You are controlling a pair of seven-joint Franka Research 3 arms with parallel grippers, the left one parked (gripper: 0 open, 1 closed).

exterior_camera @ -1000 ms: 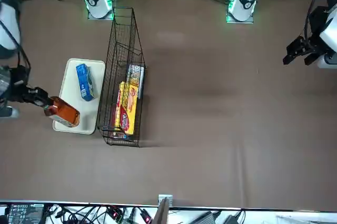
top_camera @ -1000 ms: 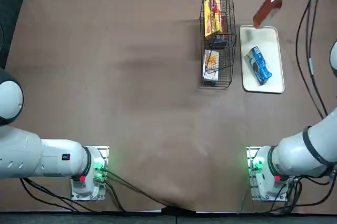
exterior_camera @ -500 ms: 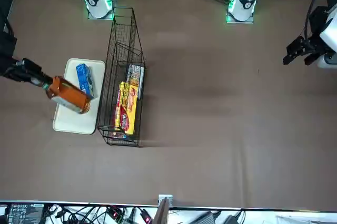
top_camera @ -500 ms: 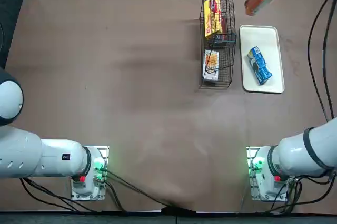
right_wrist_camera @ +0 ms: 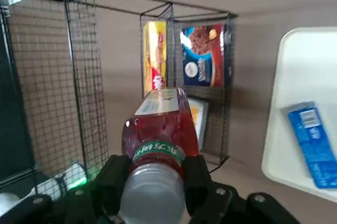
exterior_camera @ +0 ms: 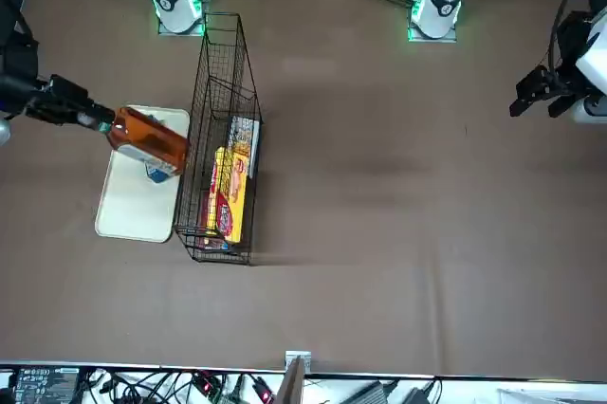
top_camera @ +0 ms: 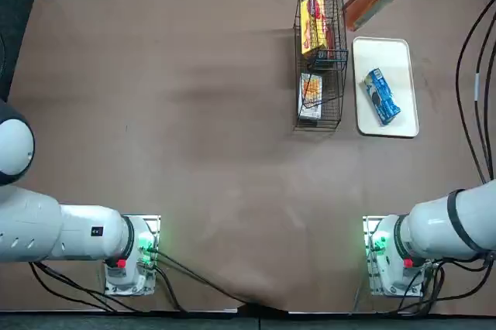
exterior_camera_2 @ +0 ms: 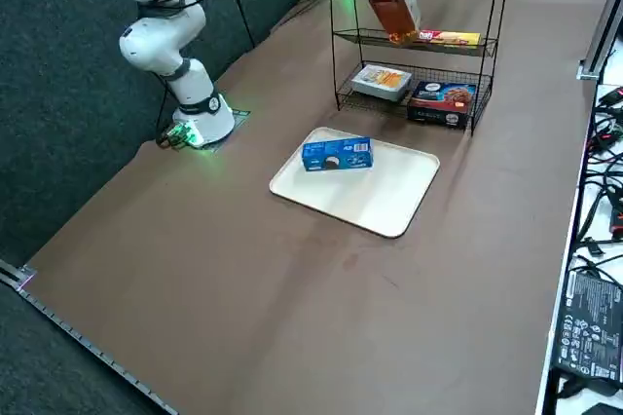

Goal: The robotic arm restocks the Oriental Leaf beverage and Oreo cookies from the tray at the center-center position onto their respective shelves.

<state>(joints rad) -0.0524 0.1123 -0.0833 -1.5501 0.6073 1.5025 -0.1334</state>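
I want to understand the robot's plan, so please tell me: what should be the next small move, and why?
Probably the right gripper should carry the bottle a little further toward the rack, keeping its hold. The fingers are closed around the capped end, and the bottle's base points at the shelves.

In the front view, the tea bottle (exterior_camera: 149,141) hides much of the Oreo packet (exterior_camera: 156,174); the top view's upper edge cuts off the wire rack (top_camera: 320,43).
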